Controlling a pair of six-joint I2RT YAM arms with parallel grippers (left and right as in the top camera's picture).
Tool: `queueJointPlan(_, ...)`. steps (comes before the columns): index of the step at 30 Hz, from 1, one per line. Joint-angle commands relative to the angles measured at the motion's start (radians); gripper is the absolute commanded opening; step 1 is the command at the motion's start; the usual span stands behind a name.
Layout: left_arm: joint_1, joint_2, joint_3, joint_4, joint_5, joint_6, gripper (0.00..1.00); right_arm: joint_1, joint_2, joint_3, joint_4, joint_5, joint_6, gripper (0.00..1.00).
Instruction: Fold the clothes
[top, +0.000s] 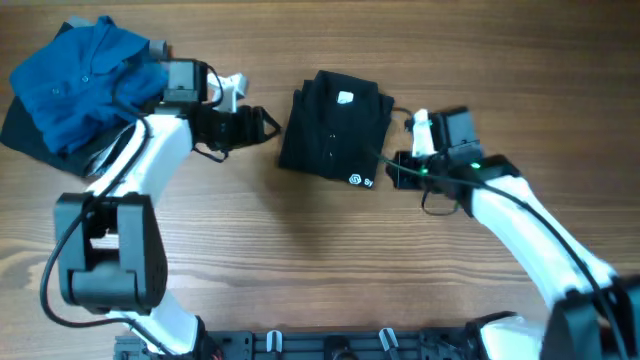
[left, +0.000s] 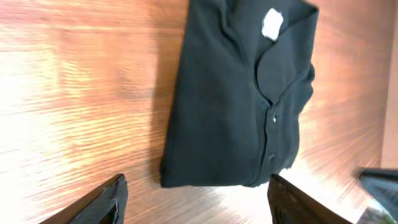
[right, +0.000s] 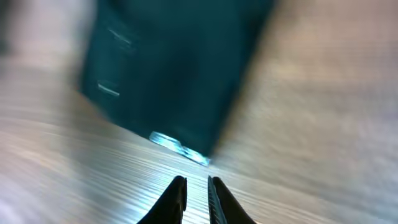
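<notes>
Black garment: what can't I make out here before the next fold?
- Right wrist: motion blur smears the black garment; its logo is unreadable.
- Overhead: the logo is only partly readable.
- Right wrist: right gripper nearly closed; fully shut or not, unclear.
- Left wrist: bottom edge cuts off the left gripper.

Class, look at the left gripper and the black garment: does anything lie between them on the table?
Nothing visible does. Only bare table separates the left gripper from the folded black garment. The blue shirt lies on the gripper's other side, away from the garment.
</notes>
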Motion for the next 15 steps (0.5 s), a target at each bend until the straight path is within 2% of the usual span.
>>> queueJointPlan(1, 0.053, 0.004, 0.009, 0.005, 0.029, -0.021, 0.75, 0.003, -0.043, 0.031, 0.055, -0.142, 0.169, 0.13)
queueJointPlan(3, 0.053, 0.015, 0.009, 0.015, 0.029, -0.021, 0.79, 0.003, -0.010, 0.029, 0.102, -0.143, 0.227, 0.12)
queueJointPlan(5, 0.052, 0.045, 0.009, 0.036, 0.089, -0.020, 0.81, 0.005, 0.080, 0.029, 0.234, -0.228, 0.309, 0.12)
queueJointPlan(6, 0.052, 0.072, 0.009, 0.065, 0.127, -0.022, 0.82, 0.018, 0.161, 0.029, 0.340, -0.270, 0.430, 0.12)
queueJointPlan(8, 0.051, 0.103, 0.009, 0.115, 0.190, -0.047, 0.84, 0.032, 0.238, 0.029, 0.435, -0.292, 0.496, 0.12)
queueJointPlan(11, 0.038, 0.153, 0.009, 0.139, 0.230, -0.038, 0.89, 0.032, 0.366, 0.029, 0.454, -0.246, 0.650, 0.12)
queueJointPlan(15, 0.017, 0.174, 0.009, 0.173, 0.205, -0.039, 0.89, 0.026, 0.485, 0.028, 0.415, -0.188, 0.808, 0.11)
